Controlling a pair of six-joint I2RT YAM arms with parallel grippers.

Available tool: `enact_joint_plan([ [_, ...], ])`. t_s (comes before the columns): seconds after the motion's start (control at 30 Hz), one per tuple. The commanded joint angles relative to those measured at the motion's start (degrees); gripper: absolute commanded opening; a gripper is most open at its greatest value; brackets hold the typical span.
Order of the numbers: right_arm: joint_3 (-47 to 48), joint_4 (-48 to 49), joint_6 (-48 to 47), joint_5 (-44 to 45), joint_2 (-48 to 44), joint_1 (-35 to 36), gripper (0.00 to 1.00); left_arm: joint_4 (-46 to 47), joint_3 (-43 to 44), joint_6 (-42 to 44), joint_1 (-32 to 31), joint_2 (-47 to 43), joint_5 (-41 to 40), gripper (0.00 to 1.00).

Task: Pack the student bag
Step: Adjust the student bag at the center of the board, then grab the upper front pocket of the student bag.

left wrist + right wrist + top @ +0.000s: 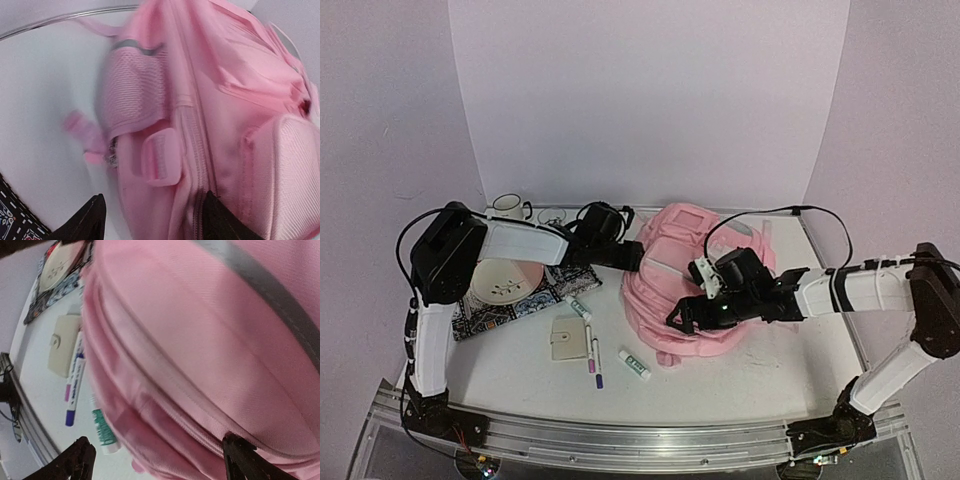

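This is a robotics lab test bench. A white table (740,380) is boxed in by plain white backdrop panels (650,100). An aluminium rail (620,440) at its near edge carries a left arm (430,340) and a right arm (865,290), and black cables (775,209) hang loose.

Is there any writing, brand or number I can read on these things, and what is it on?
No text here can be read.
white tube: green print, too blurred to read.
purple markers: dark lettering on the barrels, too small and blurred.
student bag: no writing shows.
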Motion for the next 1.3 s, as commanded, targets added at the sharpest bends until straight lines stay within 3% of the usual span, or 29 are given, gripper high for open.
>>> enact_joint_plan([
  [0.0,5.49,-7.3,-4.56,-2.39,-0.78,1.07,0.9,-3.4,4.82,5.56,0.95,0.78,-5.14,0.74],
  [0.2,6.21,-14.67,-10.51,5.11,-6.89,-5.37,0.91,-4.22,2.27,5.13,2.04,-5.88,-7.32,0.89],
  [0.33,1.88,-16.14,-12.86,6.39,-11.83,-10.67,0.89,-4.43,-3.32,2.32,1.1,-12.06,-5.83,0.92],
  [0.53,-2.64,-16.31,-16.14,7.09,-13.88,-15.65,0.81,-4.46,-12.38,-1.59,-4.68,-18.43,-6.02,0.93],
  [0.67,-3.87,-15.09,-17.31,4.48,-11.63,-15.67,0.69,-4.34,-15.68,-3.9,-9.72,-20.41,-6.33,0.93],
  [0.97,-5.74,-12.16,-17.17,1.16,-8.13,-15.62,0.56,-1.82,-20.76,-9.64,-12.52,-20.24,-3.95,0.9],
  [1.13,-6.11,-10.65,-16.37,-2.08,-5.77,-15.56,0.37,1.99,-22.84,-13.52,-12.53,-18.63,-3.6,0.89],
  [1.27,-6.7,-10.31,-14.82,-3.32,-6.45,-14.56,0.1,5.8,-23.91,-17.29,-12.53,-16.17,-3.34,0.84],
])
